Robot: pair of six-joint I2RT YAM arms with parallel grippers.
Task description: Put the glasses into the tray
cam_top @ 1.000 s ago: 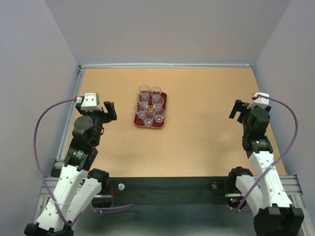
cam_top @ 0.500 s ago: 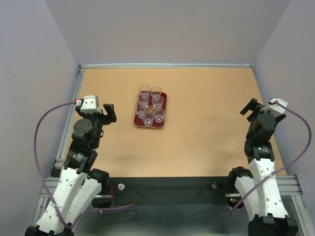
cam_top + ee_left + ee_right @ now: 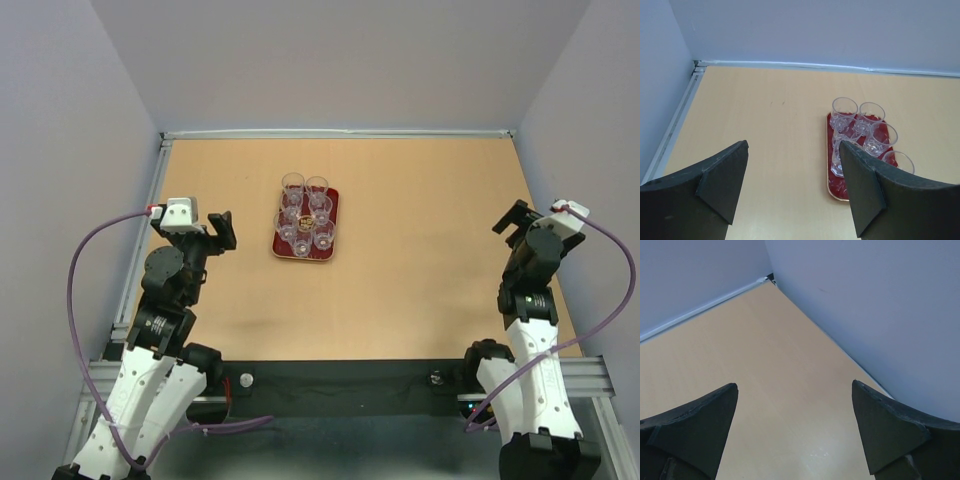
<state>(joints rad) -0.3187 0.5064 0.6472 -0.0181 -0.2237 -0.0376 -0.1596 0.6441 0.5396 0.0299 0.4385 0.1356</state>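
Glasses (image 3: pixel 303 216) (clear) — upright on tray (image 3: pixel 318 254)

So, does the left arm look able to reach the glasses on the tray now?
Probably yes. The left end effector is open and faces the glasses, which stand on the tray. Only table surface lies between them, and nothing seems to block the way.

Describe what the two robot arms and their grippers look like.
The left arm and right arm are alike: white shells low down, black joints above. The left gripper and right gripper have black wedge-shaped fingers. A purple cable loops from each wrist's white box.
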